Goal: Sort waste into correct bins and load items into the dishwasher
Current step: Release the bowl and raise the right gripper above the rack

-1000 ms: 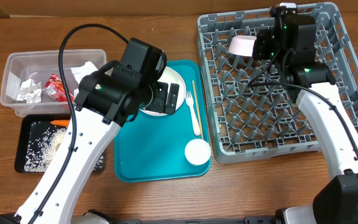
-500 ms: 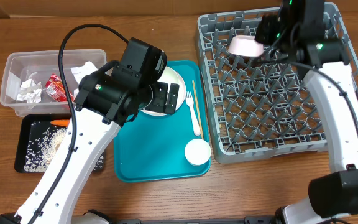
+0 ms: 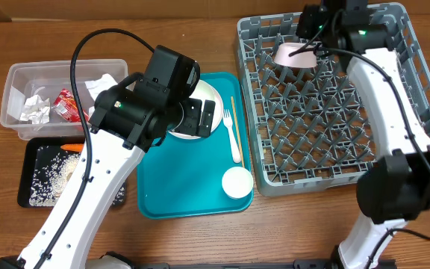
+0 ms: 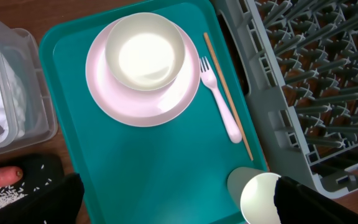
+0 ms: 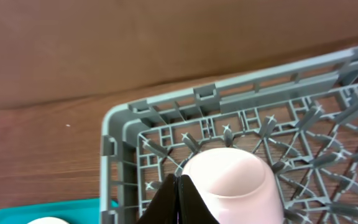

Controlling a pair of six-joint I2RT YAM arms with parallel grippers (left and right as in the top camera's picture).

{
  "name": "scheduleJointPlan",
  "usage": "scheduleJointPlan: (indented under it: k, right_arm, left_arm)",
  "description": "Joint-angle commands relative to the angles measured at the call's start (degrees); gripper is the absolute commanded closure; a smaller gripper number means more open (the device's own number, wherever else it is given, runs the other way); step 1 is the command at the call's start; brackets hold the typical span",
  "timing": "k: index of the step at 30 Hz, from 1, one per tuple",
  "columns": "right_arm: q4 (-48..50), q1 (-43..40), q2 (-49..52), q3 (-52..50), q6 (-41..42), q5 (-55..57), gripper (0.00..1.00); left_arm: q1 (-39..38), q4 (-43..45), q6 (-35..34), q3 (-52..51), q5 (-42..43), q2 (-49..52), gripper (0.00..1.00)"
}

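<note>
Two arms, two very different poses here. The left claw [image 4: 176, 194] is spread as wide as it goes with nothing in it, hanging over the teal tray [image 3: 192, 183]. On that tray there's a plate [image 4: 104, 93] with a white bowl [image 4: 145, 53] sitting in it. A fork [image 4: 219, 102] is just right of the plate, a stick [image 4: 246, 144] lies alongside the fork, and a cup [image 4: 263, 196] is near the tray's front right corner.

The right claw [image 5: 178, 185] is pinched fully closed over the far left corner of the rack [image 3: 312, 127]. Its tips are near an upside-down pink bowl [image 5: 229, 180] resting among the pegs. I can't tell if they actually touch it or not, but it has no hold on it.

Over on the left of the counter [image 3: 200, 45], the tub [image 3: 10, 97] has napkins [image 3: 34, 108] and a wrapper [image 3: 69, 104] inside. The black tray [image 3: 32, 149] in front of it holds crumbs [image 3: 51, 175], with a carrot [image 3: 72, 147] at its far edge
</note>
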Motion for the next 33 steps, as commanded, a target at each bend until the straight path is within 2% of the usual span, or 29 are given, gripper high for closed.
scheduleJointPlan:
  k: [1,16,33]
  right_arm:
    - [0.0,-0.2,2.3,0.9,-0.3,1.1,0.96]
    - [-5.8,-0.4,5.6,0.2,-0.3,3.5,0.96]
    - [-3.4,-0.5,8.9,0.1,-0.3,6.3,0.96]
  left_arm:
    - [0.1,0.1,0.4,1.2,-0.5,-0.1,0.00]
    - [0.1,0.1,0.4,1.2,-0.5,-0.1,0.00]
    - [0.1,0.1,0.4,1.2,-0.5,-0.1,0.00]
